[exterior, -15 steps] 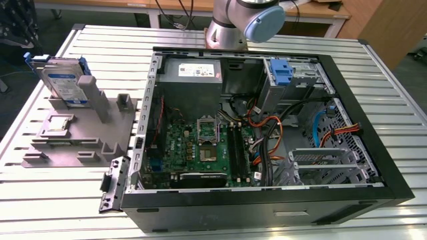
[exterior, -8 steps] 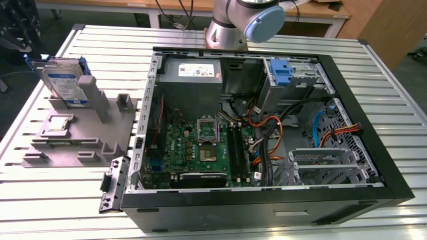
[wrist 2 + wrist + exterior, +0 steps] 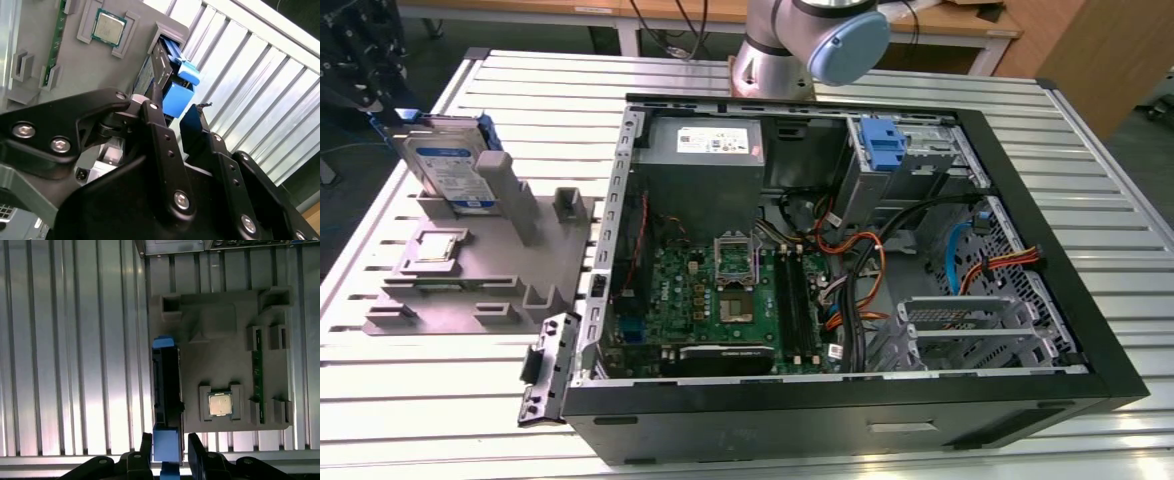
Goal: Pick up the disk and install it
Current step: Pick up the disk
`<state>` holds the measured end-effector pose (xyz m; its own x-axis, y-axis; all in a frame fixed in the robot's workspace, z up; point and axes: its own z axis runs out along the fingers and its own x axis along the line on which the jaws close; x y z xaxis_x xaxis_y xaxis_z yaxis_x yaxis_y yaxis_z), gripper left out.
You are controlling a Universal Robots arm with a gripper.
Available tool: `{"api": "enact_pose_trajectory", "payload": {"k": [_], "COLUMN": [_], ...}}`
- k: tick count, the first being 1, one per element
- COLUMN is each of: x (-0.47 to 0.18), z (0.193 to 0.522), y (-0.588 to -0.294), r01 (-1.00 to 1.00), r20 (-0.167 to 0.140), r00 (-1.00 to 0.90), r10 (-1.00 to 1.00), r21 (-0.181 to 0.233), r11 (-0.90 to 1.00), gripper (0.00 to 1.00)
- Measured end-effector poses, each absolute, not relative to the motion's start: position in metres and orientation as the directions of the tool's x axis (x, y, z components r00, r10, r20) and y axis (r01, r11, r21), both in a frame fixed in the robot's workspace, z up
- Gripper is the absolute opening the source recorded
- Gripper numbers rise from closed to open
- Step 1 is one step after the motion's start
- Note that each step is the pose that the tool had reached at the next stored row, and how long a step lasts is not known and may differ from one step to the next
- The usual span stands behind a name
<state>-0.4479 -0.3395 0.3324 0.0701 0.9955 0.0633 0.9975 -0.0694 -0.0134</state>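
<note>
The end effector (image 3: 169, 442) (image 3: 177, 107) is seen in both wrist views with its two black fingers (image 3: 146, 442) spread apart and nothing gripped between them. It is lined up over the disk (image 3: 167, 375), so that the blue end of the disk's frame appears in the gap between the fingers. No contact is seen, and the two are judged to be apart. The disk is stood on its short edge in a slot of the grey holder (image 3: 220, 335), presumably so that both flat faces are left free to be clamped from above. A small square chip (image 3: 220, 404) and a green strip (image 3: 256, 371) are kept in other pockets of the same holder. The holder is set on the slatted metal surface (image 3: 75, 365), just beside the computer case (image 3: 1107, 340), on the exterior view's left of it. The case is laid on its side with the panel off, which is judged to leave its bays reachable from above.
</note>
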Motion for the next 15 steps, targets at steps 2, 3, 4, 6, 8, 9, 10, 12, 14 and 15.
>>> {"api": "enact_pose_trajectory", "payload": {"k": [2, 3, 4, 6, 8, 9, 10, 12, 14, 15], "x": [-0.4485, -0.4485, -0.4485, -0.4485, -0.4491, -0.4494, -0.4496, -0.4498, -0.4498, -0.4498], "z": [0.3323, 0.3323, 0.3323, 0.3323, 0.3321, 0.3316, 0.3313, 0.3307, 0.3295, 0.3284], "y": [-0.3394, -0.3394, -0.3394, -0.3394, -0.3394, -0.3394, -0.3394, -0.3389, -0.3377, -0.3373], "r01": [0.997, 0.997, 0.997, 0.997, 0.997, 0.998, 0.998, 0.999, 0.999, 0.999], "r20": [0.063, 0.063, 0.063, 0.063, 0.063, 0.063, 0.063, 0.063, 0.060, 0.057], "r00": [0.071, 0.071, 0.071, 0.071, 0.071, 0.069, 0.064, 0.052, 0.045, 0.043], "r10": [0.995, 0.995, 0.995, 0.995, 0.995, 0.996, 0.996, 0.997, 0.997, 0.997], "r21": [-0.013, -0.013, -0.013, -0.013, -0.013, -0.013, -0.013, -0.013, -0.013, -0.013], "r11": [-0.070, -0.070, -0.070, -0.070, -0.070, -0.068, -0.063, -0.051, -0.045, -0.042], "gripper": [0.42, 0.42, 0.43, 0.49, 0.49, 0.49, 0.49, 0.49, 0.49, 0.49]}}
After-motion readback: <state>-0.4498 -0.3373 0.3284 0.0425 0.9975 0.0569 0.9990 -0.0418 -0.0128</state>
